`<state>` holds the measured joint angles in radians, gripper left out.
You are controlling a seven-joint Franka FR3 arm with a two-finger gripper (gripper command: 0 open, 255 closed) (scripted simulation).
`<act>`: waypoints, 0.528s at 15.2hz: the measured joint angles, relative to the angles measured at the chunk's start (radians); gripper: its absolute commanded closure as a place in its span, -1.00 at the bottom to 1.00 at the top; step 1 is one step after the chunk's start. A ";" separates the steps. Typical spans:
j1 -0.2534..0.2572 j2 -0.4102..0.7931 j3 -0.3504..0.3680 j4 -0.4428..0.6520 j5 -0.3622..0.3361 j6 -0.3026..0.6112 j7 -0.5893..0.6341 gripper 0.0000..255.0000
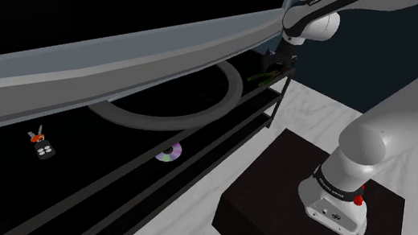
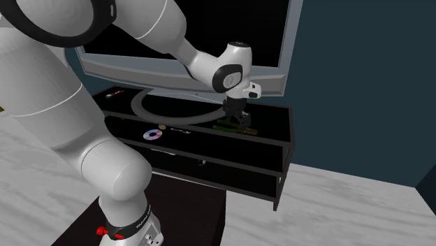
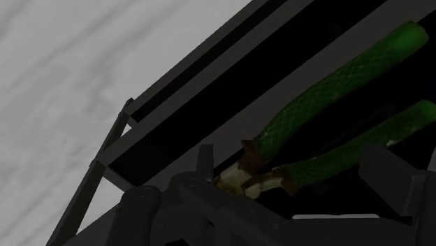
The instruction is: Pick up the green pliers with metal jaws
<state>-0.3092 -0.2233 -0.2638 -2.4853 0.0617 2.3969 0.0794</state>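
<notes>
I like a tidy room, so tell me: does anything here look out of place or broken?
Nothing looks broken or spilled. The odd bit is what lies on the TV stand under the TV: green pliers at one end, with a loose disc and keys farther along. Tools and keys seem out of place there.

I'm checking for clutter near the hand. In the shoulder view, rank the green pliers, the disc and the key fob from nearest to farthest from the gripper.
1. green pliers: just beneath the gripper.
2. disc: well off toward that view's lower left.
3. key fob: farthest left, beyond the disc.
</notes>
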 measured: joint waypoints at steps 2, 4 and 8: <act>0.001 0.020 -0.005 -0.013 0.009 0.033 -0.010 -1.00; 0.003 0.036 -0.009 -0.024 0.017 0.059 -0.020 -1.00; 0.003 0.049 -0.014 -0.029 0.026 0.079 -0.027 1.00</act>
<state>-0.3058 -0.1743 -0.2773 -2.5144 0.0879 2.4762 0.0527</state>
